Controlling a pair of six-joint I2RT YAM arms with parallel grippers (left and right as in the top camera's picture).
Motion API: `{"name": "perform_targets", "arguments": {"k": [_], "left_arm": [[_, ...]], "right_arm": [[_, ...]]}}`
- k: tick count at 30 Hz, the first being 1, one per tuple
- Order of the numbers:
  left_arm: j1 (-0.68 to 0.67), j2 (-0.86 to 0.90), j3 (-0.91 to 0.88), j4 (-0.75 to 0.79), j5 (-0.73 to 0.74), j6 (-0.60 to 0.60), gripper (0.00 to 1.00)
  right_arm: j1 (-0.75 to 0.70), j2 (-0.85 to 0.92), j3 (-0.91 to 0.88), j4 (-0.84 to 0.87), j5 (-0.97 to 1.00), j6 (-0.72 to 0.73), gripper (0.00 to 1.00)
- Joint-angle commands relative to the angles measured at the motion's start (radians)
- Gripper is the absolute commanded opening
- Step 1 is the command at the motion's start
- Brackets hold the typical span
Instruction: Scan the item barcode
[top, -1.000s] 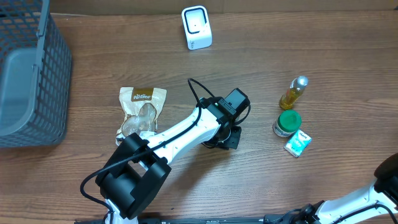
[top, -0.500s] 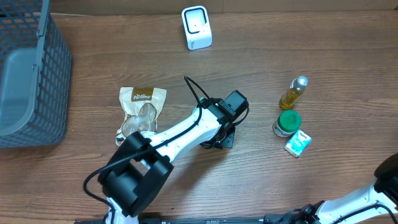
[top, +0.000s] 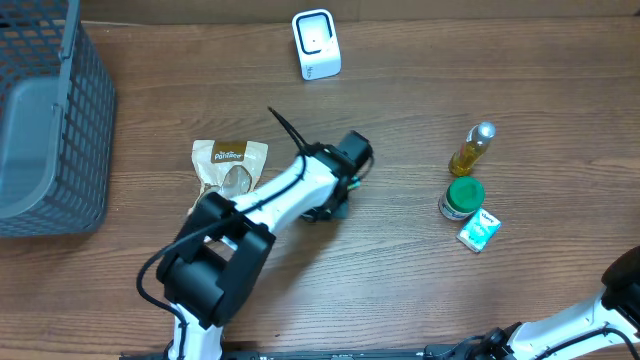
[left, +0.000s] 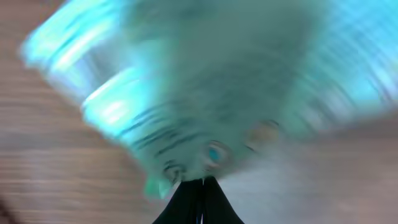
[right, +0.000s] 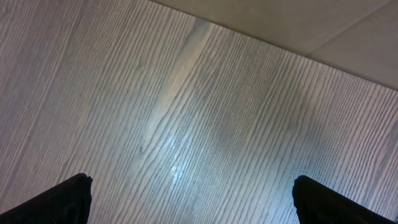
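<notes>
- Brown wood-grain table (top: 420, 290) seen from above. A small white box-shaped barcode scanner (top: 316, 44) stands near the far edge, and a grey mesh plastic basket (top: 50, 130) sits at the left edge.
- Task's thing: a turquoise crinkly packet (left: 186, 93) fills the left wrist view, badly smeared (print unreadable, no barcode made out). From overhead it is mostly hidden under the wrist, over the middle of the table and well apart from the scanner.
- Left gripper (left: 200, 198): fingers pressed to a thin line, apparently nipping the packet's lower edge.
- Right gripper (right: 193, 202): fingers spread wide, nothing between them, bare wood below.
- Risks: so thin a pinch could let the packet twist or slip free. A floppy packet may droop and turn its code away from the scanner's window. Which face carries the code cannot be told.
- Also: a brown-and-white snack pouch (top: 228, 178) lies just beside the arm, so the forearm might brush it.
- Pose: the white left arm (top: 280, 195) reaches diagonally from the near edge toward the middle, wrist bent downward, with a cable looped above.
</notes>
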Motion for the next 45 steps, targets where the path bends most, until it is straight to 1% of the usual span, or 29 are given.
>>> {"name": "perform_targets", "arguments": {"k": [1, 3, 6, 9, 12, 14, 17, 21, 24, 30, 32, 34, 36, 38, 43, 44, 45], "left_arm": [[0.054, 0.009, -0.001, 0.017, -0.163, 0.018, 0.05], [0.091, 0.009, -0.002, 0.057, -0.184, 0.039, 0.04], [0.138, 0.009, -0.001, 0.132, -0.156, 0.061, 0.04], [0.172, 0.009, 0.003, 0.177, -0.08, 0.077, 0.04], [0.198, 0.009, 0.02, 0.177, 0.024, 0.089, 0.04], [0.209, 0.007, 0.047, 0.141, 0.127, 0.103, 0.04], [0.224, 0.006, 0.118, 0.019, 0.288, 0.103, 0.04], [0.236, 0.006, 0.211, -0.126, 0.387, 0.102, 0.04], [0.233, 0.006, 0.228, -0.157, 0.436, 0.102, 0.04], [0.194, 0.009, 0.198, -0.179, 0.378, 0.089, 0.04], [0.18, 0.009, 0.182, -0.158, 0.357, 0.039, 0.04], [0.166, 0.009, 0.162, -0.126, 0.349, -0.053, 0.05], [0.15, 0.009, 0.145, -0.101, 0.351, -0.13, 0.07], [0.132, 0.009, 0.132, -0.078, 0.351, -0.17, 0.07], [0.078, 0.009, 0.099, 0.034, 0.34, -0.191, 0.09], [0.068, 0.009, 0.096, 0.066, 0.324, -0.191, 0.11], [0.061, 0.009, 0.096, 0.094, 0.306, -0.191, 0.15]], "right_arm": [[-0.001, -0.014, 0.01, 0.003, 0.007, 0.0, 1.0], [-0.001, -0.014, 0.01, 0.003, 0.007, 0.0, 1.0], [-0.001, -0.014, 0.01, 0.003, 0.007, 0.0, 1.0], [-0.001, -0.014, 0.01, 0.003, 0.007, 0.0, 1.0], [-0.001, -0.014, 0.01, 0.003, 0.007, 0.0, 1.0], [-0.001, -0.014, 0.01, 0.003, 0.007, 0.0, 1.0], [-0.001, -0.014, 0.01, 0.003, 0.007, 0.0, 1.0], [-0.001, -0.014, 0.01, 0.003, 0.007, 0.0, 1.0], [-0.001, -0.014, 0.01, 0.003, 0.007, 0.0, 1.0], [-0.001, -0.014, 0.01, 0.003, 0.007, 0.0, 1.0], [-0.001, -0.014, 0.01, 0.003, 0.007, 0.0, 1.0], [-0.001, -0.014, 0.01, 0.003, 0.007, 0.0, 1.0], [-0.001, -0.014, 0.01, 0.003, 0.007, 0.0, 1.0], [-0.001, -0.014, 0.01, 0.003, 0.007, 0.0, 1.0], [-0.001, -0.014, 0.01, 0.003, 0.007, 0.0, 1.0], [-0.001, -0.014, 0.01, 0.003, 0.007, 0.0, 1.0], [-0.001, -0.014, 0.01, 0.003, 0.007, 0.0, 1.0]]}}
